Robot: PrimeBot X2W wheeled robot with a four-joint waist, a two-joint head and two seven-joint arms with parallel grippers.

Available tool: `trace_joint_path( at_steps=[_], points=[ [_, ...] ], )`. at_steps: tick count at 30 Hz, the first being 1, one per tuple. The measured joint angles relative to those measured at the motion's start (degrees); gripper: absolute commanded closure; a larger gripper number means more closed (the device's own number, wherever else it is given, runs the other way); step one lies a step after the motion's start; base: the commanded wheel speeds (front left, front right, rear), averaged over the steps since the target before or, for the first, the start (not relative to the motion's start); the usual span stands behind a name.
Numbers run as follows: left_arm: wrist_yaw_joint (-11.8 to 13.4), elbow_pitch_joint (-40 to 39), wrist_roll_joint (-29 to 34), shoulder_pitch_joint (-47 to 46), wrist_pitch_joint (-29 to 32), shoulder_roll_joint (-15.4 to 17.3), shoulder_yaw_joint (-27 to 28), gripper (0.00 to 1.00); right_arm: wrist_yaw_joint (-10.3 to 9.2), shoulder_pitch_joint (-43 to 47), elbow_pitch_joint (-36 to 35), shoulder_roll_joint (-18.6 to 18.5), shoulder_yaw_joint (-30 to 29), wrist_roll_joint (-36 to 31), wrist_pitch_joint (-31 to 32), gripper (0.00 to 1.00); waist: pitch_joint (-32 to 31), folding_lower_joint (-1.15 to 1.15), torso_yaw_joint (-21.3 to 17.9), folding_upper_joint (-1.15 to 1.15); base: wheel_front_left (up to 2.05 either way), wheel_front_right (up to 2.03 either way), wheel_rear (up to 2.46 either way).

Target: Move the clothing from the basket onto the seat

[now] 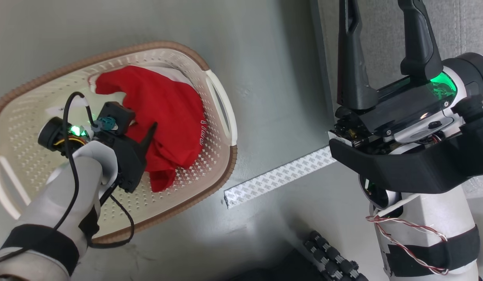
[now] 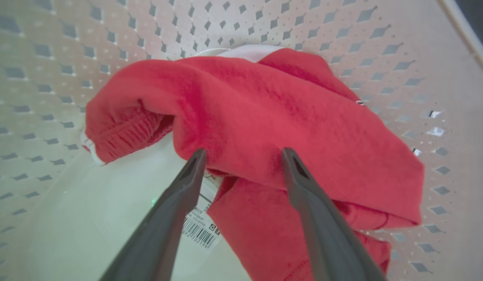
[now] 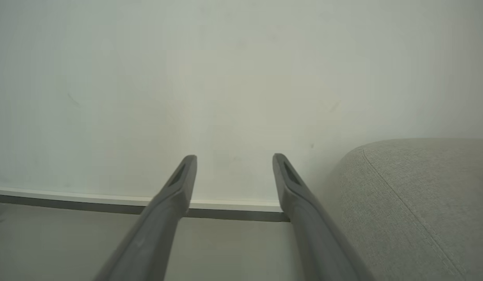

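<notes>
- The left gripper (image 2: 244, 153) reaches down inside the basket (image 2: 50, 78) with its two dark fingers spread apart, released and clamping nothing.
- Its fingertips (image 2: 198, 156) sit right at the near edge of the clothing (image 2: 288, 117); whether they press on the fabric cannot be told.
- The clothing is a crumpled red heap lying in the basket, straight ahead of the left gripper and spreading to both sides of it, with a strip of white showing at the far side.
- A ribbed red cuff with a white edge hangs off the heap, ahead of the left finger.
- A barcode label (image 2: 200, 230) is stuck on the basket bottom, just below the left finger and partly under the red cloth.
- The perforated basket walls rise all around the left gripper.
- The right gripper (image 3: 234, 157) is held in the air well away from the basket, fingers wide apart and empty.
- The seat (image 3: 421, 203), grey fabric with a seam, lies just beside the right gripper on its outer side, with no clothing on the part shown.
- A pale wall (image 3: 226, 78) and baseboard (image 3: 70, 195) stand beyond the right gripper's fingertips.
- On the floor (image 1: 265, 78) between basket and right gripper lies a patterned tape strip (image 1: 278, 177).
</notes>
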Motion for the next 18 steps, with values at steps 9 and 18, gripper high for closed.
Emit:
trace_joint_path(
  at_steps=[9,18],
  points=[
    [0.26,4.90,0.67,-2.79,-1.58,-1.32,-1.49,0.00,0.00,-0.05,-0.47,0.09,-0.18,1.09,0.00,0.00,2.40,0.00,-1.33,0.00,0.00,0.00,0.00],
    [0.07,7.86,0.41,-4.09,-1.86,-2.99,-3.48,1.00,0.00,0.12,-0.60,0.11,-0.71,1.54,0.00,0.00,2.95,-0.01,-1.13,-0.01,0.00,0.00,0.00]
  ],
)
